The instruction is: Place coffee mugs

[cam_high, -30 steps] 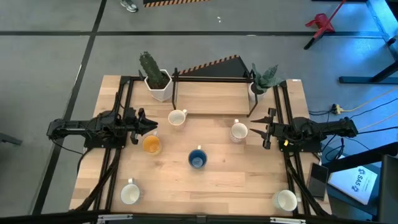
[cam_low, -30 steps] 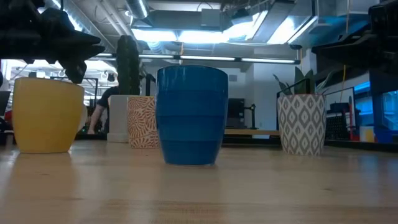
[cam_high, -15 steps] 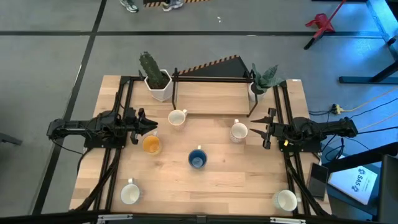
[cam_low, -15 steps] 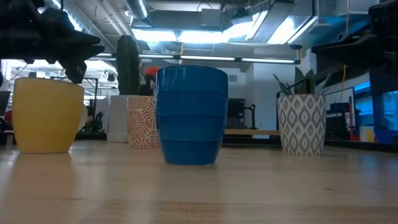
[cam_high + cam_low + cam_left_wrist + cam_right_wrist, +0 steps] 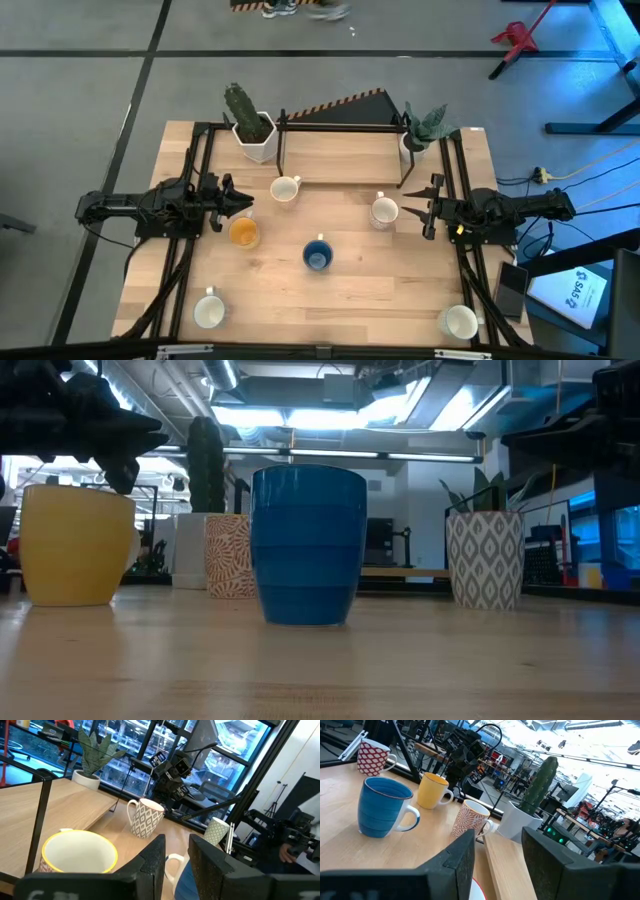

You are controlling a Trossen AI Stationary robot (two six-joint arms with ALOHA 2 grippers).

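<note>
Hovering at the table's left edge: left gripper [image 5: 237, 205], fingers parted by a narrow gap, holding nothing, tips just above the orange mug [image 5: 243, 233]. Sitting near the front left corner: a white mug [image 5: 209, 311]. Standing toward the back, by the shelf: a patterned mug [image 5: 285, 189]. Resting mid-table: blue mug [image 5: 317, 256]. Further right: grey-patterned mug [image 5: 384, 211], with the right gripper [image 5: 430, 212] just beside it, fingers spread apart, gripping nothing. Sitting at the front right corner: another white mug [image 5: 460, 322].
</note>
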